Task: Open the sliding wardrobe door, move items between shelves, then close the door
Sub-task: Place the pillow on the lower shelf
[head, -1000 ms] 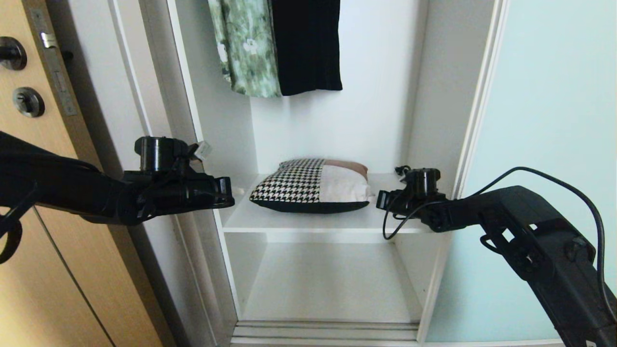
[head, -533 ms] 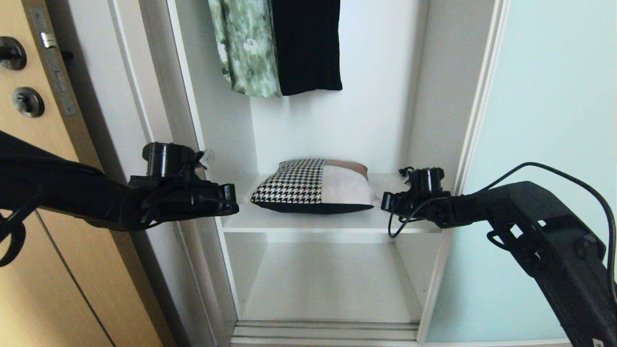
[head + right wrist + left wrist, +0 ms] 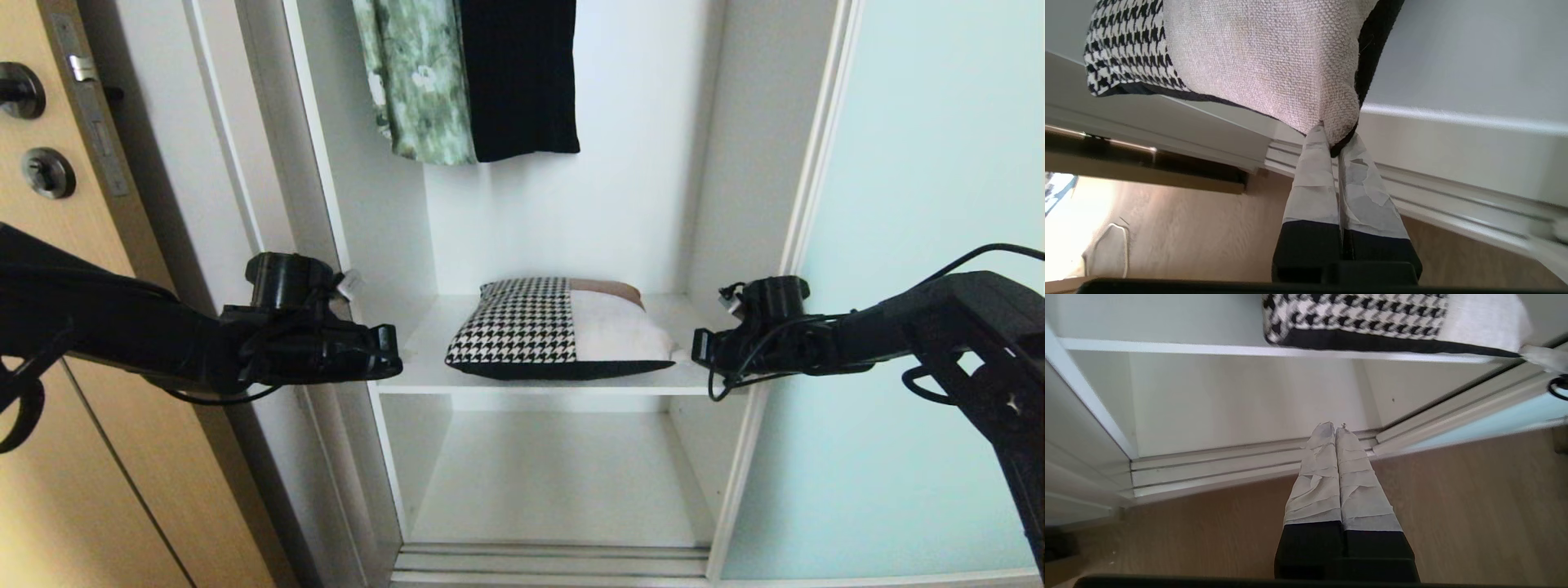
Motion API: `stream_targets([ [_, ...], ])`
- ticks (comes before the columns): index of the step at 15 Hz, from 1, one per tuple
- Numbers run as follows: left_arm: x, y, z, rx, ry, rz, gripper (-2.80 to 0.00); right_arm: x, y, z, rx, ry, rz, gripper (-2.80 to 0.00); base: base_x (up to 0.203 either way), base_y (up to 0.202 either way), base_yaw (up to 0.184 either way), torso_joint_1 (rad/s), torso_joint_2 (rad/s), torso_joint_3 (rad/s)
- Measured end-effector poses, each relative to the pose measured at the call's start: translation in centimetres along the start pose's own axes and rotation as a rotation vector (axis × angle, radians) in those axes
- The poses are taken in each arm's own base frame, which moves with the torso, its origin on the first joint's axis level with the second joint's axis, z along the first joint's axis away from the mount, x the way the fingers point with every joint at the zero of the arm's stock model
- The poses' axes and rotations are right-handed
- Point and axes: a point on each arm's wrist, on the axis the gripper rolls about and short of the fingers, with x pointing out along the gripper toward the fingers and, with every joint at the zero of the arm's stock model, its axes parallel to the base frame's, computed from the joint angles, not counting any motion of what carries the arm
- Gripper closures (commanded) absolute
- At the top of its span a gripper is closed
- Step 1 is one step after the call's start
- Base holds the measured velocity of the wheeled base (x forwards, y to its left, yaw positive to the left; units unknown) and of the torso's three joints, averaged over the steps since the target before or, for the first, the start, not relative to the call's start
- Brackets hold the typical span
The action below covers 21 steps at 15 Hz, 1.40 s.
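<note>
White shelf (image 3: 424, 371) bears cushion (image 3: 563, 339), right fingers (image 3: 1310, 171) pinching its corner.

1. One patchwork cushion (image 3: 563, 328), houndstooth, beige and rust.
2. Two white shelves: the upper (image 3: 424, 359) and the lower (image 3: 555, 482).
3. Two hanging garments: one green floral (image 3: 416, 82), one black (image 3: 518, 77).
4. One frosted aqua sliding door (image 3: 922, 245).
5. Two black knobs (image 3: 49, 171) on the wooden door.
6. Two grippers: left (image 3: 392, 351), right (image 3: 698, 347).
</note>
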Motion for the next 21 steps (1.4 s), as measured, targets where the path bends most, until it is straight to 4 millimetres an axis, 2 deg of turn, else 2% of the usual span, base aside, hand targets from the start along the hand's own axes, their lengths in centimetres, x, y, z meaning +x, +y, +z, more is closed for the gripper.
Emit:
stream_targets([
  [3, 1.3, 0.8, -0.2, -0.027, 0.047, 0.014, 0.0, -1.4, 0.1, 0.0, -0.011, -0.002, -0.004, 0.0, 0.0, 0.0, 0.0, 0.0, 0.0, 0.0],
  [4, 1.8, 1.0, -0.1, -0.033, 0.06, 0.015, -2.8, -1.6, 0.1, 0.1, -0.012, -0.009, -0.005, 0.0, 0.0, 0.0, 0.0, 0.0, 0.0, 0.0],
  [7, 3.7, 1.5, 0.5, -0.039, 0.075, 0.014, -2.8, -1.6, 0.0, 0.1, -0.015, -0.019, -0.002, 0.0, 0.0, 0.0, 0.0, 0.0, 0.0, 0.0],
  [13, 8.8, 2.4, 2.0, -0.017, 0.064, -0.041, -2.8, -0.9, -0.5, -0.1, -0.016, -0.034, 0.004, 0.0, 0.0, 0.0, 0.0, 0.0, 0.0, 0.0],
  [18, 13.6, 2.2, 1.1, 0.003, 0.095, -0.075, -2.8, -0.8, -0.7, -0.3, -0.014, -0.034, 0.004, 0.0, 0.0, 0.0, 0.0, 0.0, 0.0, 0.0],
  [21, 15.5, 1.8, 0.7, 0.021, 0.106, -0.129, -2.8, -0.8, -0.7, -0.4, -0.014, -0.029, 0.01, 0.0, 0.0, 0.0, 0.0, 0.0, 0.0, 0.0],
])
